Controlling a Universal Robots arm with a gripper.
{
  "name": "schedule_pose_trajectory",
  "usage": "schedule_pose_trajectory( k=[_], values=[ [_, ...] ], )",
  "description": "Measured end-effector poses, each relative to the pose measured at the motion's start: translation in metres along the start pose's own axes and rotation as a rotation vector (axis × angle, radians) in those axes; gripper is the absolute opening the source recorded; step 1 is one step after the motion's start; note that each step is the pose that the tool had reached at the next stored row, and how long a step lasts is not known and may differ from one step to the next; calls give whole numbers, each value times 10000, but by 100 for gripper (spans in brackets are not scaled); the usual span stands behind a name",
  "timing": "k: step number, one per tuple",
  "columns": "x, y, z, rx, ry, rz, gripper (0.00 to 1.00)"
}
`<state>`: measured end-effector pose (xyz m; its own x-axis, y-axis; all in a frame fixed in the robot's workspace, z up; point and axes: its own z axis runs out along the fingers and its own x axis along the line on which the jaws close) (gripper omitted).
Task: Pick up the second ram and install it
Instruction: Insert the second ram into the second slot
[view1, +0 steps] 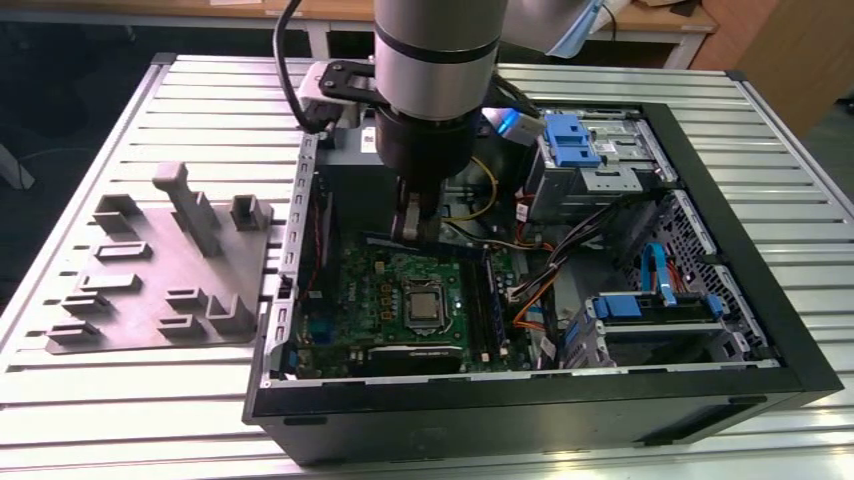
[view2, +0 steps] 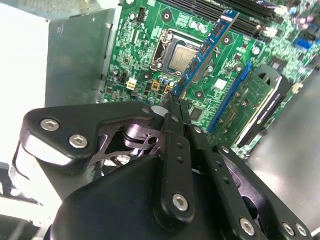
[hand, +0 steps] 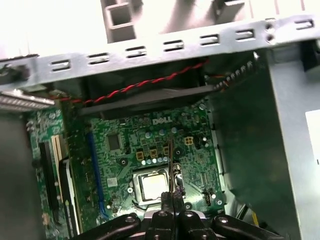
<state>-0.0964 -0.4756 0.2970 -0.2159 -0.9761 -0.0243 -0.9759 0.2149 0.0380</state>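
An open computer case (view1: 534, 410) lies on the tabletop (view1: 801, 130). A moulded tray (view1: 147, 300) rests on the same tabletop, just beside the case on the exterior view's left. Inside the case, the motherboard (view1: 354, 290) lies flat toward the exterior view's left, with the processor (view1: 423, 307) near its middle. 2 drive cages sit toward the exterior view's right, the far cage (view1: 587, 150) behind the near cage (view1: 654, 310). The gripper (view1: 416, 235) hangs above the motherboard, behind the processor. The second ram (view2: 207, 50) juts from between its jaws, slanting over the board.
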Motion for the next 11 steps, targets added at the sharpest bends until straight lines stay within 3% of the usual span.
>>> schedule_pose_trajectory(
  k=[11],
  values=[
    [1,-1,17,49,-76,2010,11]
  ],
)
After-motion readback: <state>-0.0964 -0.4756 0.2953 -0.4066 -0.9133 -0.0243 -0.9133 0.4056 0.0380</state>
